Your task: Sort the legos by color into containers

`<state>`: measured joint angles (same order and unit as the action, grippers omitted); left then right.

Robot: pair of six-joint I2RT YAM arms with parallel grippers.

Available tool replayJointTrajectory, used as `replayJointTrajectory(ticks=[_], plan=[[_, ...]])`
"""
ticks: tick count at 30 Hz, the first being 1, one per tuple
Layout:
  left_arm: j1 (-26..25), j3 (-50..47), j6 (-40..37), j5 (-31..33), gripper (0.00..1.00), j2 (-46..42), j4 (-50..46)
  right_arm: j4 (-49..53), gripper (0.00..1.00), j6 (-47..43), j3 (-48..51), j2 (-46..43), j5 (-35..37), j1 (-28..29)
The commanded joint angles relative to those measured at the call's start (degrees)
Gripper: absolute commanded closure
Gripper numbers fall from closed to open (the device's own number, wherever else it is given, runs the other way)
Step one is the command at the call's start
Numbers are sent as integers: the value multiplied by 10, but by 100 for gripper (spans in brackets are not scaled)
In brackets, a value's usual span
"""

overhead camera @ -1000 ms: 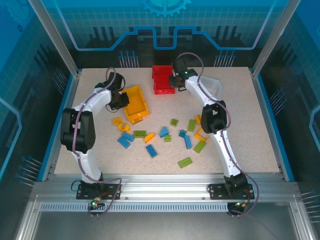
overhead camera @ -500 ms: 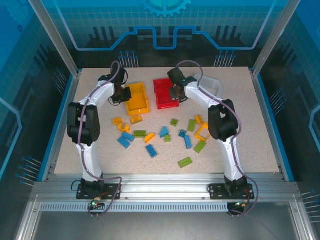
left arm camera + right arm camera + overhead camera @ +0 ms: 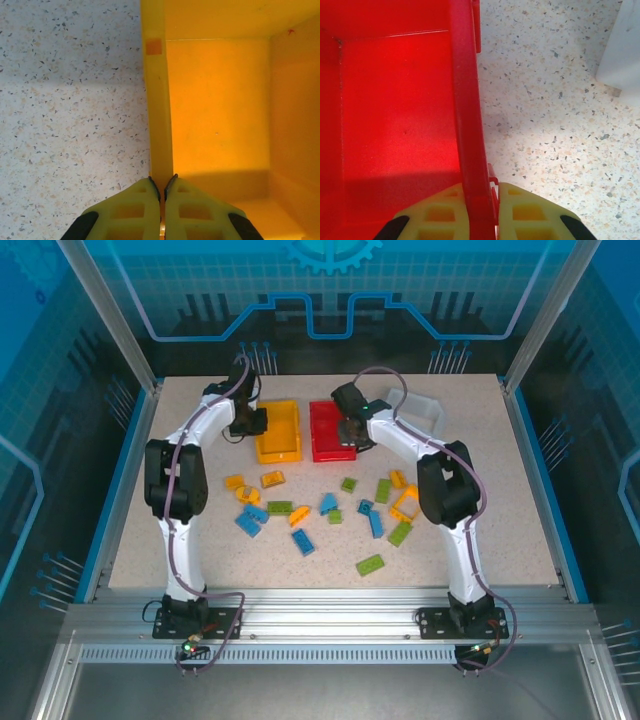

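Observation:
The yellow-orange container [image 3: 280, 435] and the red container [image 3: 327, 435] stand side by side at the back middle of the table, both with nothing inside. My left gripper [image 3: 256, 423] [image 3: 162, 181] is shut on the yellow-orange container's left wall [image 3: 159, 100]. My right gripper [image 3: 350, 430] [image 3: 481, 189] is shut on the red container's right wall [image 3: 465, 100]. The white container [image 3: 422, 410] [image 3: 626, 50] stands to the right of the red one. Several legos lie loose nearer to me, among them a blue one [image 3: 303, 542], a green one [image 3: 370, 564] and a yellow-orange one [image 3: 271, 478].
The speckled table [image 3: 500, 500] has a blue raised border [image 3: 535, 470] on its sides and clear enclosure walls behind. Bare tabletop lies on the far left and the right front. The legos cluster between the two arms.
The left gripper carried the yellow-orange container toward the back and straightened it. The right gripper drew the red container nearer and slightly right, so the two now sit side by side.

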<state>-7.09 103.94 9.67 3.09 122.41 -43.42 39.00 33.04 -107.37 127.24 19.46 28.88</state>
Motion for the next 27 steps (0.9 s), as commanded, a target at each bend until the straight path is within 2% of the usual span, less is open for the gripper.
replayJointTrajectory(ticks=[1,3,4,6,10,13,19,23,27], plan=[[-10,6,-13,-23,97,19,-20,27,75,16,-31,15,4,11],[-10,3,-4,-23,75,12,-19,31,59,10,-27,5,10,11],[-10,0,2,-23,69,5,-18,31,53,5,-20,-6,17,8],[-11,-6,16,-27,58,-15,-11,27,47,-6,-1,-36,22,1],[-13,-23,57,-41,44,-79,3,2,40,-36,63,-127,22,-34],[-22,-51,92,-58,43,-141,21,-15,39,-53,107,-178,-4,-86],[-68,-202,165,-123,39,-301,105,-21,54,-56,127,-174,-102,-226],[-79,-314,217,-163,39,-392,152,-7,59,-70,86,-126,-127,-262],[-96,-394,243,-180,39,-463,168,26,65,-82,34,-68,-135,-269]])
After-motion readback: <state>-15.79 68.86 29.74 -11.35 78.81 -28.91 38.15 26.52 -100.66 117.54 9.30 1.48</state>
